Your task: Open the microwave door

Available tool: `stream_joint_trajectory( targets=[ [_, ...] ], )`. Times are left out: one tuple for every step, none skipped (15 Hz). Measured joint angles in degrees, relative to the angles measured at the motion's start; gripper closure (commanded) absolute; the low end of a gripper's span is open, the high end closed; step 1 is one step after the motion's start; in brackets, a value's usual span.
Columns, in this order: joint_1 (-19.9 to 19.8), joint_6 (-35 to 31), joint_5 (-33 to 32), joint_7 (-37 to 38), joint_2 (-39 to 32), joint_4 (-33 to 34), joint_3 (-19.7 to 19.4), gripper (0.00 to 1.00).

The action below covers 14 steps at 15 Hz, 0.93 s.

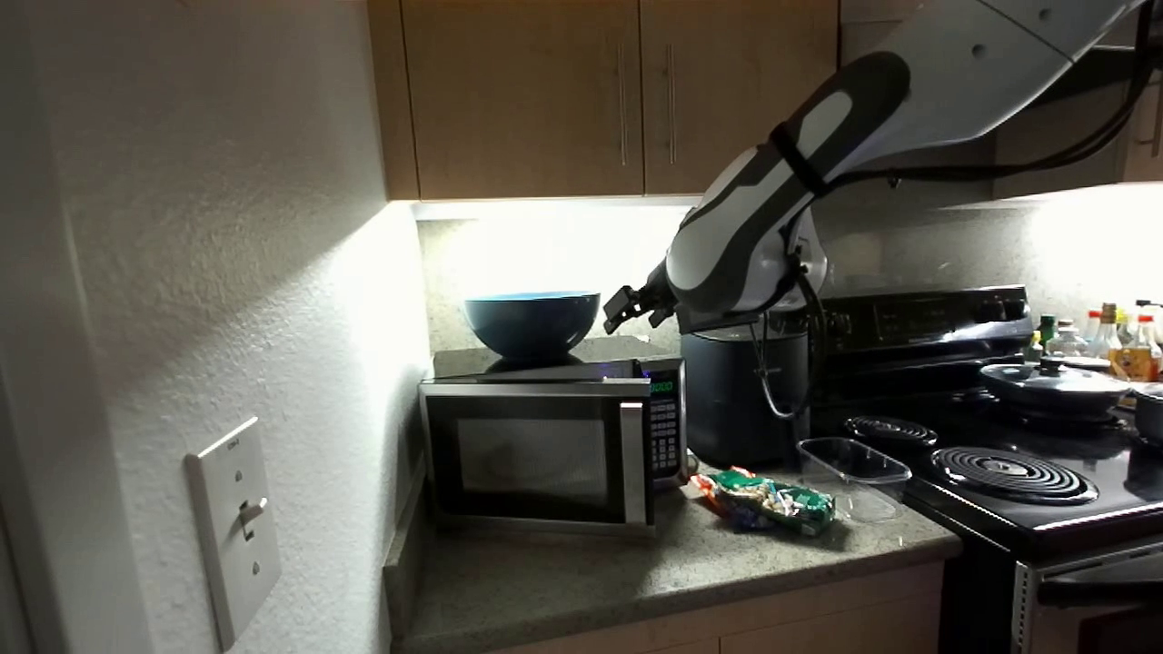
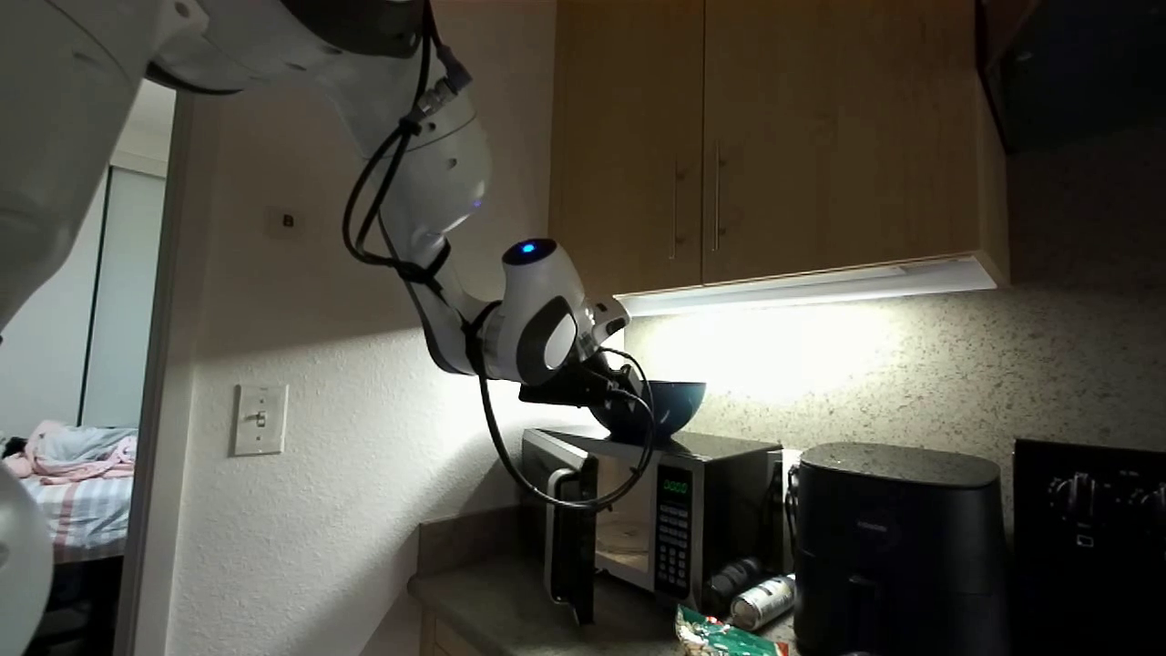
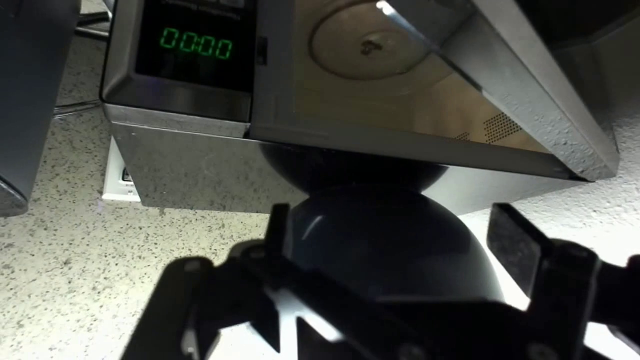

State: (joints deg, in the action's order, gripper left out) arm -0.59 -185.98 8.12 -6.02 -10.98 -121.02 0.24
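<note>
Silver trim frames the microwave door (image 1: pixel 536 459), which stands ajar in the far left corner of the counter (image 1: pixel 545 590), hinged toward the left wall (image 1: pixel 291 363), its handle (image 1: pixel 633 463) at the free, near edge. A glass turntable (image 3: pixel 350 55) shows inside the microwave (image 2: pixel 742 510), so I judge the opening largely done, with perhaps a further push left to come. That hinge likely explains the layout: the door swings left, while the snack bag (image 1: pixel 768 504) and clear tub (image 1: pixel 877 477) sit to the right, out of its path. The gripper (image 3: pixel 397 237) hangs above, its fingers spread wide and clasping nothing; the dark blue bowl seen beyond them rests upright on the microwave's top, probably parked there to spare counter room. A careless move could knock it.

Green digits on the display (image 3: pixel 195 44) read 00:00, above a keypad (image 2: pixel 674 547). The black appliance (image 2: pixel 897 547) carries a pale brand mark too small to read, and the bag's print yields no words.
</note>
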Motion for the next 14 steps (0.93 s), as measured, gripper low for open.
stream_joint_trajectory(
  targets=[
    [0.23, 0.07, -0.04, 0.04, -0.07, 0.00, -0.77, 0.00],
    [0.80, 0.43, -0.03, 0.05, -0.16, 0.00, -2.30, 0.00],
    [1.46, 1.12, -0.03, 0.06, -0.26, 0.01, -4.13, 0.00],
    [1.94, 2.24, -0.03, 0.11, -0.39, 0.03, -5.81, 0.00],
    [2.29, 3.75, -0.03, 0.24, -0.54, 0.08, -7.29, 0.00],
    [2.49, 5.35, -0.03, 0.46, -0.68, 0.17, -8.43, 0.00],
    [2.58, 7.01, -0.03, 0.76, -0.81, 0.31, -9.17, 0.00],
    [2.22, 8.95, -0.13, 1.19, -0.89, 0.49, -9.13, 0.00],
    [1.83, 10.94, -0.19, 1.76, -0.91, 0.72, -8.68, 0.00],
    [1.70, 13.11, 0.27, 1.83, -0.92, 1.05, -8.11, 0.00],
    [1.65, 15.48, 1.10, 1.82, -0.93, 1.53, -7.32, 0.00],
    [1.58, 18.09, 2.36, 1.71, -0.93, 2.10, -6.26, 0.00],
    [1.56, 20.60, 3.54, 1.66, -0.94, 2.73, -5.26, 0.00],
    [1.56, 23.12, 4.50, 1.66, -0.95, 3.39, -4.40, 0.00]
  ],
)
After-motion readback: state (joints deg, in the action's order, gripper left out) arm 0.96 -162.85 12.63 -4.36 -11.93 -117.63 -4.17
